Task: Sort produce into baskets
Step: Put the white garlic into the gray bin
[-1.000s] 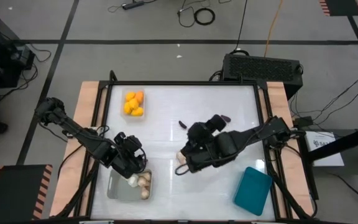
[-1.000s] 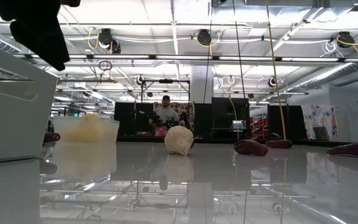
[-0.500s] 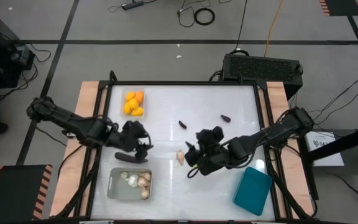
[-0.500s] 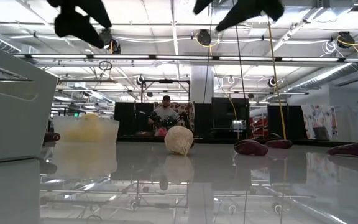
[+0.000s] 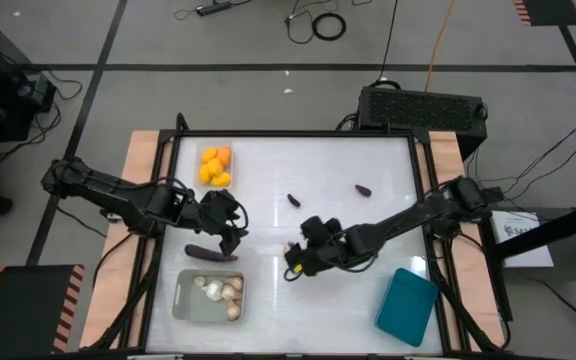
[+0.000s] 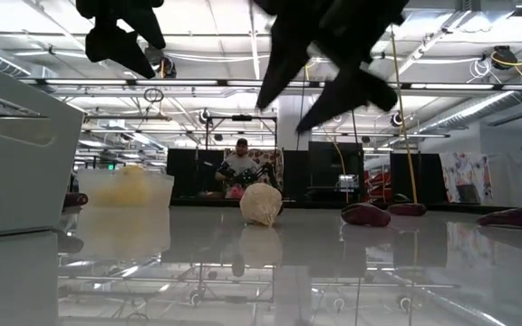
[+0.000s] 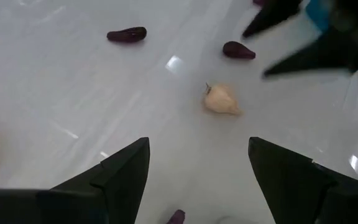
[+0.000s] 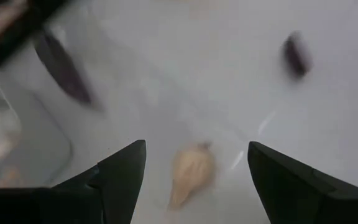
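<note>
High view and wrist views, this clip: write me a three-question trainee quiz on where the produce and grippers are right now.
1. True or false: the teal tray holds eggplants.
2. Which tray holds the orange-yellow fruits? A) the small clear tray B) the greyish tray C) the teal tray
3. Fill in: the right gripper, open, hangs over a loose pale ____ on the table.

Key
1. False: it looks empty. The long eggplant and all three tiny eggplants lie on the table.
2. A.
3. Bulb. The left gripper, also open, is beside the long eggplant.
</note>
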`<state>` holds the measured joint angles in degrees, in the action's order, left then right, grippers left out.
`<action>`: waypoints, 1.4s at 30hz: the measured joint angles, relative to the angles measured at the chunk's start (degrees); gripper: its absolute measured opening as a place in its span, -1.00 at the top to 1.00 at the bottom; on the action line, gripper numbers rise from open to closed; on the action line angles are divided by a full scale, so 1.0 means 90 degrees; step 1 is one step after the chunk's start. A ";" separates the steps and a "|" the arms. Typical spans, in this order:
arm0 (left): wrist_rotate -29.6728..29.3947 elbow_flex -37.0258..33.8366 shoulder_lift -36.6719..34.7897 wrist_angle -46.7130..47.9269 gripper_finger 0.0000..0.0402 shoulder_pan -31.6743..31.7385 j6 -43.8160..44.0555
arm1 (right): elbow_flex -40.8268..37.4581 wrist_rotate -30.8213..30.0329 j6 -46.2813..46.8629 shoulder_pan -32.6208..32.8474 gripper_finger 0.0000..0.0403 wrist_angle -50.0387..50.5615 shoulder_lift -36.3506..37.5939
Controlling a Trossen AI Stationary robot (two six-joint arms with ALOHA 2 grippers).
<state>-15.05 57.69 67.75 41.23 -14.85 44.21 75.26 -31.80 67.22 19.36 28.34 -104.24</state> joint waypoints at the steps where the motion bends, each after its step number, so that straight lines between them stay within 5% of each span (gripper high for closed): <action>1: 0.0005 0.0000 0.0000 0.0000 -0.39 0.0000 0.0005 | -0.0002 0.0264 -0.0044 -0.0050 -0.36 -0.0123 -0.0146; 5: 0.0081 0.0000 0.0000 0.0000 -0.39 0.0000 0.0035 | -0.0002 0.0832 -0.0079 -0.0190 -0.36 -0.0491 -0.0539; 34: 0.0100 0.0000 0.0268 0.0019 -0.39 -0.0155 0.0050 | 0.0028 0.0792 -0.0145 -0.0070 -0.36 -0.1309 -0.1824; 42: 0.0165 -0.0002 0.0551 0.0002 -0.39 -0.0190 0.0046 | 0.0022 0.0932 -0.0257 0.0004 -0.09 -0.1116 -0.1755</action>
<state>-13.56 57.67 72.71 41.25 -16.56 44.62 75.46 -23.41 64.90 19.40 18.29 -120.03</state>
